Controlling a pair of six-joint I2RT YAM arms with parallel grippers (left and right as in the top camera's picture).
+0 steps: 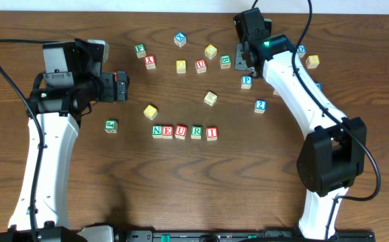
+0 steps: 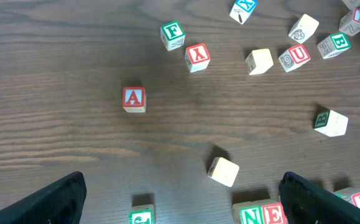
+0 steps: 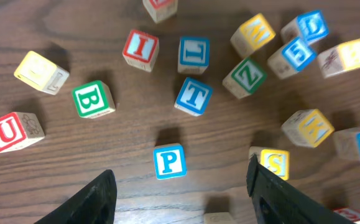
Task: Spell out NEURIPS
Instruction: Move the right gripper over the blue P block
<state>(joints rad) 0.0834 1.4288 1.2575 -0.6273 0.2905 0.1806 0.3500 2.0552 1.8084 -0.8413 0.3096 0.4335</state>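
A row of blocks reads N (image 1: 157, 131), E (image 1: 168, 131), U (image 1: 181, 131), R (image 1: 196, 131), I (image 1: 211, 132) at the table's middle front. The blue P block (image 1: 246, 82) lies behind and to the right of the row. In the right wrist view the P (image 3: 169, 161) lies flat just ahead of my right gripper (image 3: 183, 199), between its open, empty fingers. A yellow S block (image 3: 274, 162) lies by the right finger. My right gripper (image 1: 244, 66) hovers just behind the P. My left gripper (image 1: 121, 86) is open and empty at the left, above the table; its wrist view (image 2: 189, 205) shows the N (image 2: 252, 215) and E (image 2: 273, 214).
Loose blocks lie scattered behind the row: a red A (image 2: 133, 99), green F (image 1: 140, 50), red U (image 3: 9, 132), green B (image 3: 93, 98), blue T (image 3: 194, 96), green Z (image 3: 245, 78), a plain yellow one (image 1: 150, 111). A green block (image 1: 111, 126) lies left of the row.
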